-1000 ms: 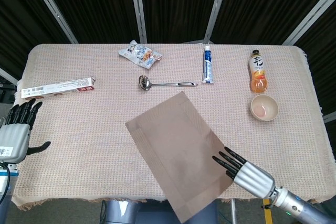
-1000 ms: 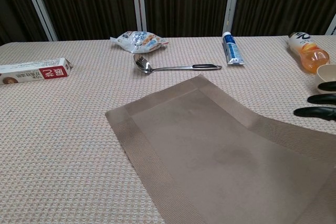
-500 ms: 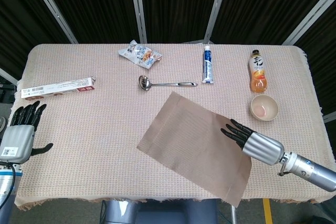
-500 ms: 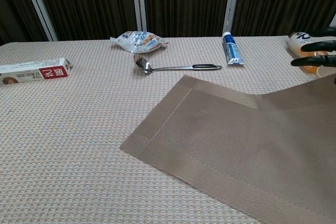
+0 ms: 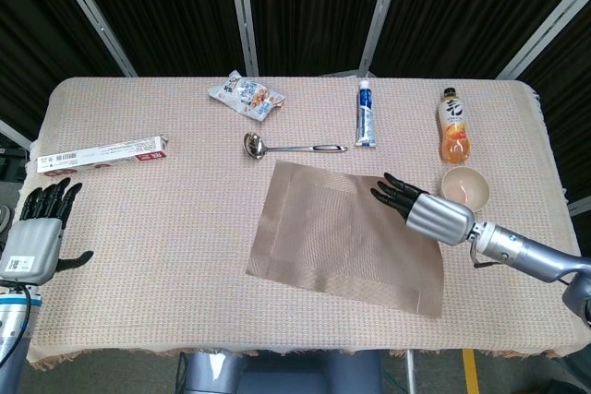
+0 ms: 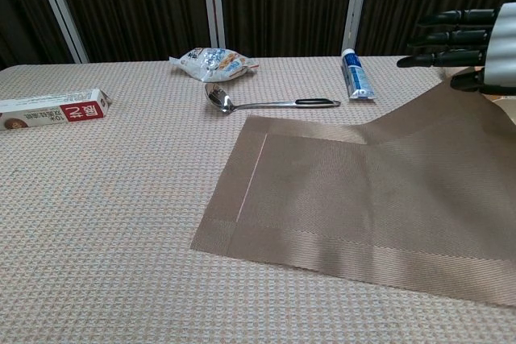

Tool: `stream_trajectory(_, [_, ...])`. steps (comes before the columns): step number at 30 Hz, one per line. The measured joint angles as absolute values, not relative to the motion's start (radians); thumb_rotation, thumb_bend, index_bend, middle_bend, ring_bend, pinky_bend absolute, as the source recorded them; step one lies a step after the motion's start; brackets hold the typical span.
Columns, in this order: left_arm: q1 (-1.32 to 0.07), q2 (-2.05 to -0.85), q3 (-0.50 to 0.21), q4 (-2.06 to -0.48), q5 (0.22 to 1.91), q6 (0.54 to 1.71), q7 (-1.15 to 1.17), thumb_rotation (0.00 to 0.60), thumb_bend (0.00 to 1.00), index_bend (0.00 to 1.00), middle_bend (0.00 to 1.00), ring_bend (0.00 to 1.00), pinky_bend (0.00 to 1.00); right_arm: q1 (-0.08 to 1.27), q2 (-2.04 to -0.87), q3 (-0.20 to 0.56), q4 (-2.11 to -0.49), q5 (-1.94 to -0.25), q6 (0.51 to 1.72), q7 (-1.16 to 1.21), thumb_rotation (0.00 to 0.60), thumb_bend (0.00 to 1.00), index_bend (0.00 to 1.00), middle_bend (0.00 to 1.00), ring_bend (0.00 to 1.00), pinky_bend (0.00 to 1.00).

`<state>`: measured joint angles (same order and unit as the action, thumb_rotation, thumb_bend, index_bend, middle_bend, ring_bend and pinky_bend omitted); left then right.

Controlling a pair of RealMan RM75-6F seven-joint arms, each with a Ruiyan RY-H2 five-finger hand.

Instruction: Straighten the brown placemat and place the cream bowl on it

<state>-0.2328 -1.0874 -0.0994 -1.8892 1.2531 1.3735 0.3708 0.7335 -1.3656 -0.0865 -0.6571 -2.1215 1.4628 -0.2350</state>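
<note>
Brown placemat (image 5: 346,237) lifted at right hand (image 5: 420,210), which grips its corner; cream bowl (image 5: 464,189) beside.

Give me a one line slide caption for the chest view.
Right hand lifts the placemat's far right corner off the table.

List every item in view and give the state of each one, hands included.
brown placemat: on the table, near-square to it, right far corner lifted
cream bowl: upright, off the mat, to its right
right hand: holds the mat's lifted corner
left hand: idle at the table's left edge, holds nothing
ladle: lying flat
toothpaste tube: lying, capped
juice bottle: lying, capped
snack packet: lying
long box: lying flat
</note>
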Motion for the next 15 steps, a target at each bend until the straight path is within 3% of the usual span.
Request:
stream_trajectory(2, [-0.235,-1.089,-0.098,-1.885,1.258,1.371,0.371,0.600,0.00,0.00,0.00,0.00,0.00,0.730,-1.378,-0.074,-0.643,-2.090,1.458,-0.223,0.600,0.00,0.00,0.00,0.00,0.00])
stream_trajectory(9, [-0.240,-1.089,-0.087,-1.872,1.297,1.359,0.342,0.600,0.00,0.00,0.00,0.00,0.00,0.656,-1.390,-0.001,-0.690,-1.921,1.487,-0.177,0.600,0.00,0.00,0.00,0.00,0.00])
stream_trajectory(15, [-0.244,-1.090,-0.068,-1.854,1.394,1.358,0.287,0.600,0.00,0.00,0.00,0.00,0.00,0.556,-1.335,0.048,-0.920,-1.767,1.500,-0.142,0.600,0.00,0.00,0.00,0.00,0.00])
